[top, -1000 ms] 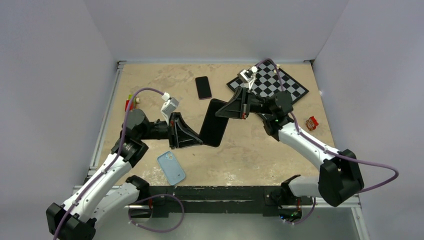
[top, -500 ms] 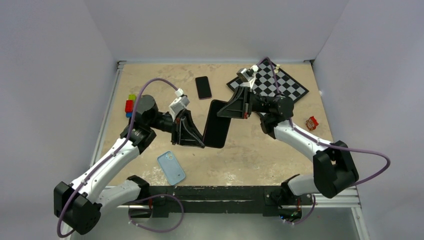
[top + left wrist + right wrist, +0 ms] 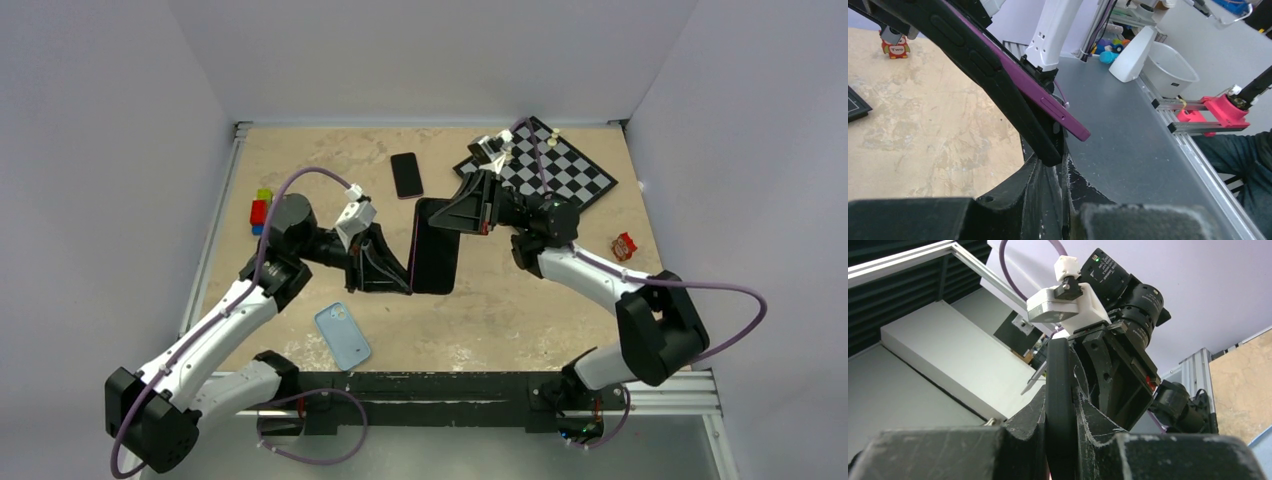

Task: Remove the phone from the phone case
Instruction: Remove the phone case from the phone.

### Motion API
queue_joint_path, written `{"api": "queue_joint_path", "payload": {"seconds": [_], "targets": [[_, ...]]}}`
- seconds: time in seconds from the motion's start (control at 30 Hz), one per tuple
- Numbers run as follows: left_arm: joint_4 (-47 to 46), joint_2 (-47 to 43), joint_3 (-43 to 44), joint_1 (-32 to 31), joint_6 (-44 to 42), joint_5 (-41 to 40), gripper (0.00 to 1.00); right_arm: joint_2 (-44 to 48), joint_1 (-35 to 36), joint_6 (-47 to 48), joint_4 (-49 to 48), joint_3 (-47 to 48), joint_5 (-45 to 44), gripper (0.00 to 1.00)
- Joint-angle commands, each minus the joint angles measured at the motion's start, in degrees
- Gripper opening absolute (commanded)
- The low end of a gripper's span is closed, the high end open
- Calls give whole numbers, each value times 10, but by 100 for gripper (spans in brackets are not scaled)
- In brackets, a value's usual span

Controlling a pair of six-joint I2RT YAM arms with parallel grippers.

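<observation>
Left gripper (image 3: pixel 400 280) is biting down on the near corner of the black phone case (image 3: pixel 436 247), which is hanging in the air over the middle of the table (image 3: pixel 500 310) between the two arms. In the left wrist view the purple phone (image 3: pixel 1048 102) is peeling out of the case at that corner, so the lip looks popped there, while the rest is probably sitting tight. Right gripper (image 3: pixel 452 215) is clamping the far end. From its own camera I can't tell if it's pinching just the case rim or the phone too.

My take: the left should be gripping case only, so the phone is getting room to slide free. I'd be spreading the two ends slowly, not yanking, because a phone springing loose is dropping straight to the table.

Room-wise, the blocks (image 3: pixel 260 210) are sitting well off by the left rail. The blue case (image 3: pixel 343 336) is lying near the left arm. A spare phone (image 3: pixel 405 175) is lying just behind the held case, and the chessboard (image 3: pixel 560 168) is crowding the right gripper's back — so the bare patch in front is looking like the safest place to be moving.
</observation>
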State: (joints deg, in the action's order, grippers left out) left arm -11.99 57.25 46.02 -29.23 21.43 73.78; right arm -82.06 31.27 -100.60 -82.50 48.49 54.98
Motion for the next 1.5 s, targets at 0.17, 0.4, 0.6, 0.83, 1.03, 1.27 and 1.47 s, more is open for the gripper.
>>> {"api": "queue_joint_path", "payload": {"seconds": [0.17, 0.4, 0.6, 0.83, 1.03, 1.27, 1.47], "targets": [[21, 28, 6, 15, -79, -258, 0, 8, 51, -107, -67, 29, -54, 0], [-75, -24, -81, 8, 164, -402, 20, 66, 58, 108, 156, 24, -118, 0], [-183, -50, -156, -5, 268, -430, 46, 75, 64, 125, 143, 11, -169, 0], [-300, 3, -154, -30, 334, -403, 54, 66, 93, 190, 190, 40, -205, 0], [-299, 31, -133, -39, 310, -389, 50, 50, 109, 209, 189, 51, -217, 0], [-90, 22, -105, -43, 143, -597, 0, 50, 118, 162, 163, 36, -262, 0], [48, 43, -98, -43, 94, -899, 0, -16, 121, 13, -78, 7, -365, 0]]}}
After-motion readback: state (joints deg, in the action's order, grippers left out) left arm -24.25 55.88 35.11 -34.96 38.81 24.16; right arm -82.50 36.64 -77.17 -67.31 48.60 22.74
